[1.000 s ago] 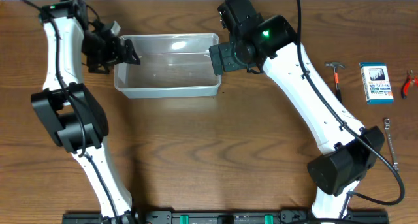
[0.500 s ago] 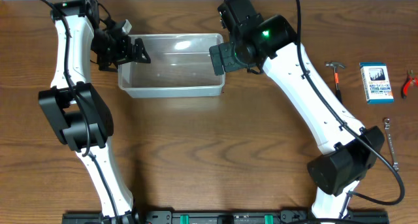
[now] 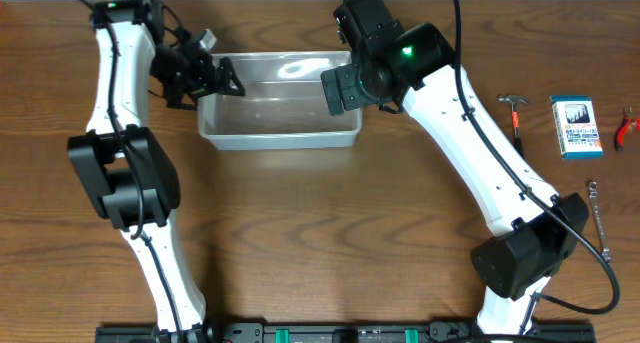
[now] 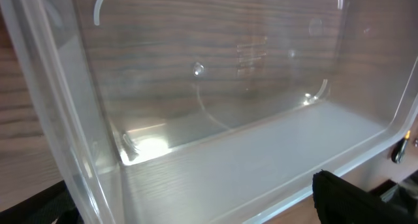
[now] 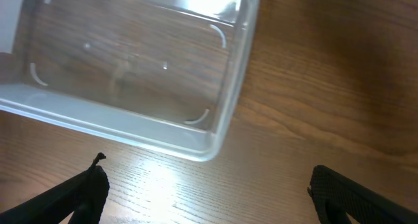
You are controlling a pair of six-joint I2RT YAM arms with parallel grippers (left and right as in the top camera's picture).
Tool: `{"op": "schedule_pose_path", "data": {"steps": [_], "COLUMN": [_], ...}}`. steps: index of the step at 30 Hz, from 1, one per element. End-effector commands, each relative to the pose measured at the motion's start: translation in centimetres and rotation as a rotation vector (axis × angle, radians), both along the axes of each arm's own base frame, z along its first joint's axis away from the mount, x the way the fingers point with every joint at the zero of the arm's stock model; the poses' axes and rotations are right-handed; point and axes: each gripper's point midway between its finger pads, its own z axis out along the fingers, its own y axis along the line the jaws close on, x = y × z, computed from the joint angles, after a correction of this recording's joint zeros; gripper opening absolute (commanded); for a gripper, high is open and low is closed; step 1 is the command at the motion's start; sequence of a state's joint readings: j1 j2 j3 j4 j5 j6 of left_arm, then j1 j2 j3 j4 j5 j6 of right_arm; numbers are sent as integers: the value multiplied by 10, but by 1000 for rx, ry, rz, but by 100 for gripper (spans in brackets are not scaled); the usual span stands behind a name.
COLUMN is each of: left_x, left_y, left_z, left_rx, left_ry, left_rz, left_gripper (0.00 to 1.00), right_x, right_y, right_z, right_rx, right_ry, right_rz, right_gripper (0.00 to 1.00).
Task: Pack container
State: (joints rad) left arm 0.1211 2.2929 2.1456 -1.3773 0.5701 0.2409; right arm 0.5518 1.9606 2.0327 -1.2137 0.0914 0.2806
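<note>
The container point(image 3: 285, 133) is a clear rectangular tub lying at the back of the wooden table, with nothing in it. My left gripper point(image 3: 222, 78) reaches over its left end. In the left wrist view the container point(image 4: 261, 165) fills the frame and the left gripper point(image 4: 196, 214) is open, its jaws wide apart on either side of a wall near a corner. One dark fingertip point(image 4: 343, 198) sits outside the rim. My right gripper point(image 3: 338, 91) hovers at the tub's right end. Seen from the right wrist, the right gripper point(image 5: 206, 191) is open over bare wood, just short of the container point(image 5: 130, 61).
At the right side of the table lie a small hammer point(image 3: 515, 118), a blue box point(image 3: 575, 126), red pliers point(image 3: 626, 128) and a wrench point(image 3: 597, 208). Both arms' bases stand at the table's front edge.
The left arm and the container have shifted together to the right, bringing the tub's right end beneath the right gripper. The right arm has stayed still.
</note>
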Motion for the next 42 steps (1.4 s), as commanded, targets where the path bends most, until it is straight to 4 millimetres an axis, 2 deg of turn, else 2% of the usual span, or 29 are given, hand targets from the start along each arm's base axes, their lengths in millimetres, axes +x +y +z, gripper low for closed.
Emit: {"op": "schedule_pose_path", "data": {"steps": [1,7,11,18,21,23,26,28,33,38,42], "left_x": [0,-2,0,13,16,18,20,21,14,4,-2], "left_y": [-20,-42,-43,7,29,44,69,86,122,140,149], "left_z": [5,9,10,-1,0,1,5,9,11,10,10], "left_rx": [-20,-55,-43,92,92,91,88,88,82,79,77], "left_ry": [-18,-21,-36,-29,-23,-19,-29,-34,-9,19,35], "left_rz": [-52,-90,-96,51,126,181,265,326,445,488,510], "left_gripper": [98,98,98,98,98,98,98,98,98,98,98], "right_x": [7,8,11,20,27,31,38,41,42,39,38], "right_y": [-7,-12,-17,-36,-50,-60,-68,-69,-60,-50,-47], "right_z": [4,3,3,3,3,3,1,-5,-40,-79,-94], "right_rx": [-11,-15,-15,-13,-13,-12,-15,-22,-59,-63,-65], "right_ry": [-20,-13,-13,-13,-13,-15,-20,-14,61,163,199], "right_rz": [-15,-24,-36,-86,-119,-142,-152,-151,-131,-108,-107], "right_gripper": [99,99,99,99,83,79,97,99,99,99,99]}}
